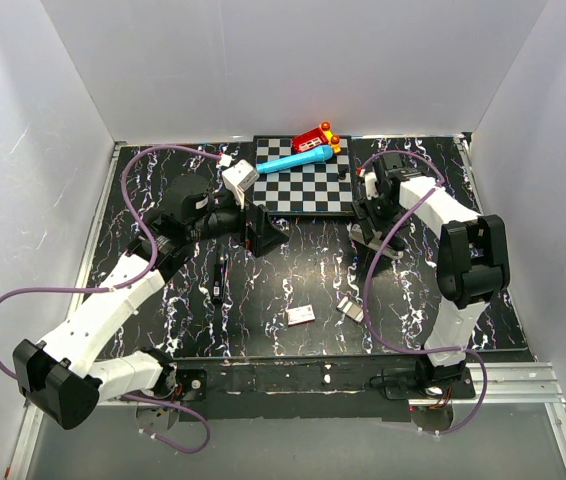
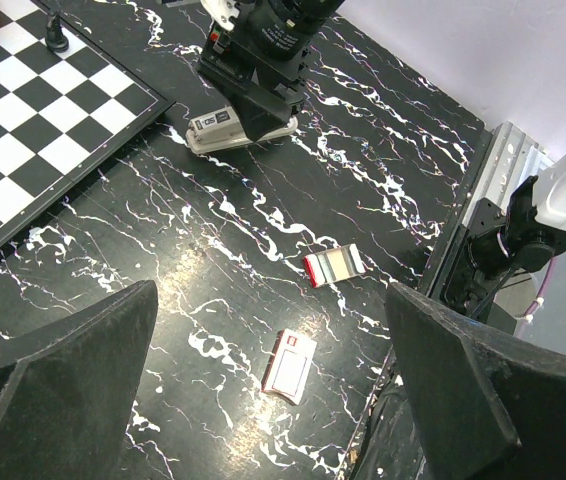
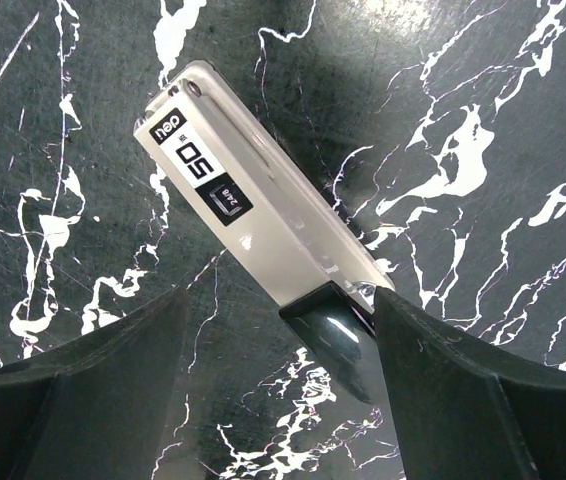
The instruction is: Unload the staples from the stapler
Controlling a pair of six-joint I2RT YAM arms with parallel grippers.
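The stapler [image 3: 253, 215] lies flat on the black marbled table, silvery top up, with its dark rear end pointing toward my right wrist camera. My right gripper [image 3: 281, 300] hangs over that rear end with the jaws open. Its right finger [image 3: 463, 390] is against the stapler's side, and the left finger [image 3: 93, 390] stands apart from it. In the left wrist view the stapler [image 2: 228, 125] shows under the right gripper [image 2: 263, 60]. My left gripper [image 2: 271, 300] hovers wide open above bare table left of the middle [image 1: 266, 232]. The staples in the stapler are hidden.
A white-and-red box [image 2: 290, 365] and a red-edged tray with silvery strips [image 2: 335, 264] lie near the front edge. A thin black stick [image 1: 220, 280] lies at left. At the back, a chessboard [image 1: 303, 185] carries a blue toy [image 1: 293, 160], a red toy [image 1: 315, 137] and a pawn [image 1: 344, 176].
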